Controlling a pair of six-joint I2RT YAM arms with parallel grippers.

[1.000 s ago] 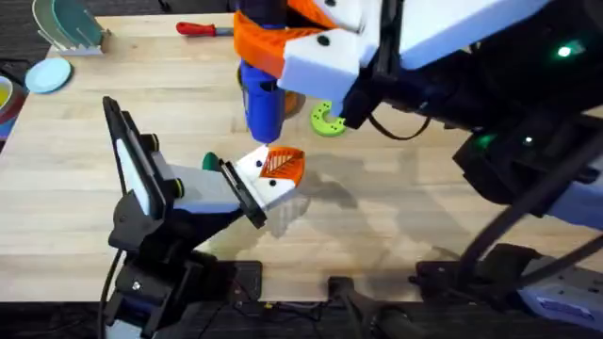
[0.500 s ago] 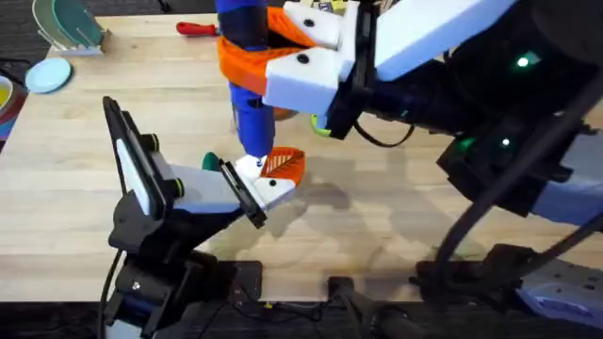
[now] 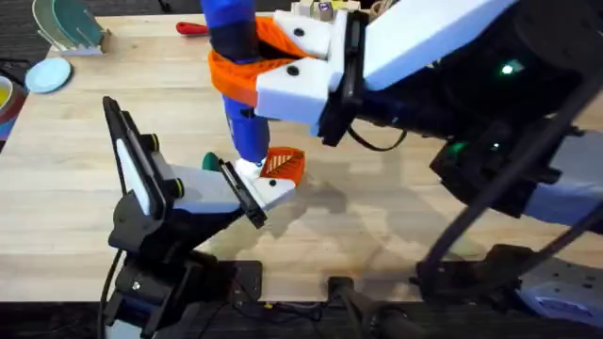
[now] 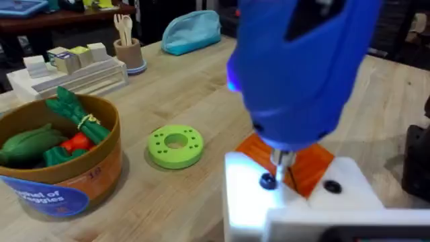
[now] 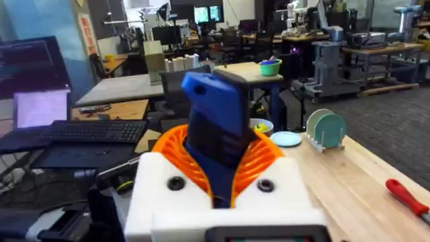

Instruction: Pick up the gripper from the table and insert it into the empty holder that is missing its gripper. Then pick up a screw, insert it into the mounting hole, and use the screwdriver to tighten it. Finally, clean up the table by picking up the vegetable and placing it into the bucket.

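Note:
My right gripper (image 3: 247,77) is shut on the blue screwdriver (image 3: 243,132), holding it upright; in the right wrist view its orange pads (image 5: 262,158) clamp the blue body (image 5: 215,114). The bit (image 4: 282,159) hovers just over a black screw (image 4: 267,181) in the white holder (image 4: 245,198). The orange gripper (image 4: 306,165) sits seated in that holder, also seen from overhead (image 3: 283,165). The holder (image 3: 273,188) is at the tip of my left gripper (image 3: 256,185). The bucket (image 4: 74,185) stands to one side with green and red toy vegetables (image 4: 40,144) in it.
A flat green disc (image 4: 175,144) lies between the bucket and the holder. A red-handled tool (image 3: 191,28) rests at the table's far edge. A small green piece (image 3: 209,162) peeks out beside my left wrist. Plates and a rack (image 3: 66,28) stand at the far left corner.
My right arm has carried the screwdriver leftward and brought its tip down onto the holder beside the orange gripper. The left arm has stayed still.

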